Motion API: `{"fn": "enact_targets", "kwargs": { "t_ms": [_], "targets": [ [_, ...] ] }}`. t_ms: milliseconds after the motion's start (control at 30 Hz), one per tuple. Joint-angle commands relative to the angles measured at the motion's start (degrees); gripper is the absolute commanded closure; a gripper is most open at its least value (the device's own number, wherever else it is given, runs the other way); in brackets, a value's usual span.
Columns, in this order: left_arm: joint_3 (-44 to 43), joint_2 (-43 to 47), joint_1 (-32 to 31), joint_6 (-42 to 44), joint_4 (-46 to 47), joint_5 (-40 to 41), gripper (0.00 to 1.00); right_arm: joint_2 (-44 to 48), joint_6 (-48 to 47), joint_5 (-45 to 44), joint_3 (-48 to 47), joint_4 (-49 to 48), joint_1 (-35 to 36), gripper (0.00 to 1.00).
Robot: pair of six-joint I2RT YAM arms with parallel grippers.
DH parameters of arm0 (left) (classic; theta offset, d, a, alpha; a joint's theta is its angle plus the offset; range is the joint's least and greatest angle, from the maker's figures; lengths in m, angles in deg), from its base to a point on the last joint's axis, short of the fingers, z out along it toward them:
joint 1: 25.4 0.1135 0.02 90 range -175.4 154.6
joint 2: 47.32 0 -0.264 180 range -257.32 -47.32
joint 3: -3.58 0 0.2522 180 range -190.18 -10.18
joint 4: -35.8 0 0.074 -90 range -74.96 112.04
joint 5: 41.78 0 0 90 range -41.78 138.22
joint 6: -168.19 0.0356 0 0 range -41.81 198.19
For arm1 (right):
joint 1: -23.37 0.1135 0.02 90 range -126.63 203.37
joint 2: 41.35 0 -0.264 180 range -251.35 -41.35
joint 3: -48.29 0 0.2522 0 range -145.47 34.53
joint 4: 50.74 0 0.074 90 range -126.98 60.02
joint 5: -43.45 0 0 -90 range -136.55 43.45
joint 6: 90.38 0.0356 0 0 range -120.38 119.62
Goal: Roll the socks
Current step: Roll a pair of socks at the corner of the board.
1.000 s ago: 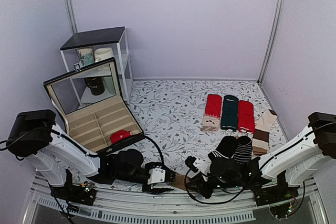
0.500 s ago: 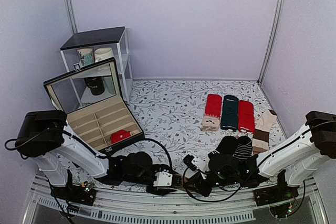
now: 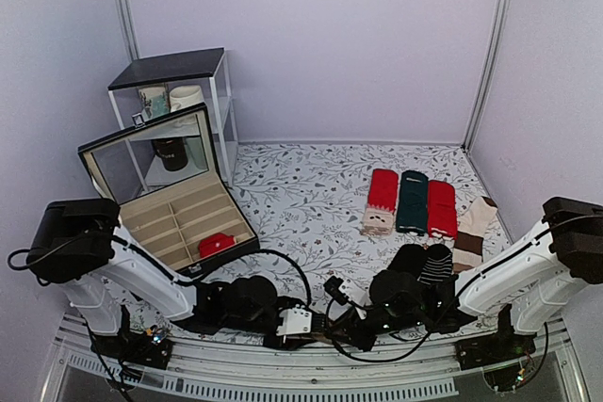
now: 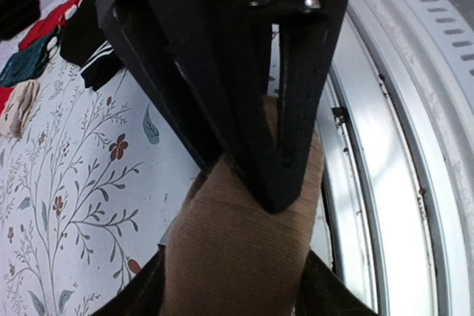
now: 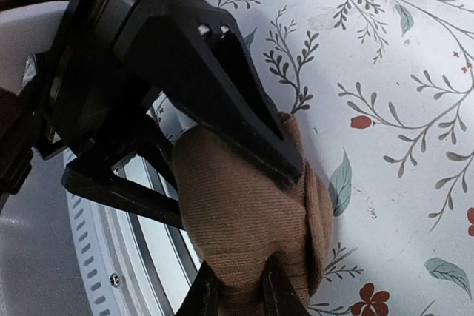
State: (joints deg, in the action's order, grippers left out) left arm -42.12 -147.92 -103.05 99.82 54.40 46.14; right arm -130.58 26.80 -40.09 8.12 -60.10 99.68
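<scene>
Bunching into a thick wad rather than a flat strip, the brown socks [image 5: 244,212] sit at the near edge of the floral tabletop [image 5: 400,72], partly over the metal rail [image 4: 385,183] that runs along that edge. The left claw [image 4: 278,194] is partly open at the upper part of the wad, its fingers pressed into the knit. The right claw [image 5: 237,297] grasps the lower end, brown fabric pinched between its two fingers. The wad's longer axis seems to run from one claw to the other, roughly along the tabletop's near edge. Which end is toe or cuff I cannot tell, since the fabric is folded over itself. Judging by this, the rolling is in its late stage: the bundle is formed and is being tightened or tucked. The next move probably calls for one claw to hold firm while the other lets go, or wraps the loose outer layer over, without the roll springing open or slipping onto the rail.
</scene>
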Motion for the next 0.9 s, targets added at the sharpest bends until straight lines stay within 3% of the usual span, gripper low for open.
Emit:
{"fn": "enact_targets", "kwargs": {
  "t_ms": [0, 200, 333, 867],
  "targets": [
    [4.42, 4.08, -0.94, -2.29, 4.67, 4.01, 0.4, -4.28, 0.79, 1.52, 2.09, 11.78, 0.02, 0.85],
    [8.79, 10.31, 0.12, -3.39, 11.68, 7.81, 0.37, -4.04, 1.2, 1.29, 2.03, 12.05, -0.11, 0.85],
    [12.21, 13.43, 0.06, -0.95, 15.4, 2.89, 0.39, -4.05, 1.5, 1.57, 2.07, 12.22, -0.39, 0.85],
    [7.66, 7.61, -2.55, 3.26, 6.62, -1.38, 0.41, -5.6, 1.85, 4.37, 0.82, 13.46, -1.43, 0.85]
  ]
}}
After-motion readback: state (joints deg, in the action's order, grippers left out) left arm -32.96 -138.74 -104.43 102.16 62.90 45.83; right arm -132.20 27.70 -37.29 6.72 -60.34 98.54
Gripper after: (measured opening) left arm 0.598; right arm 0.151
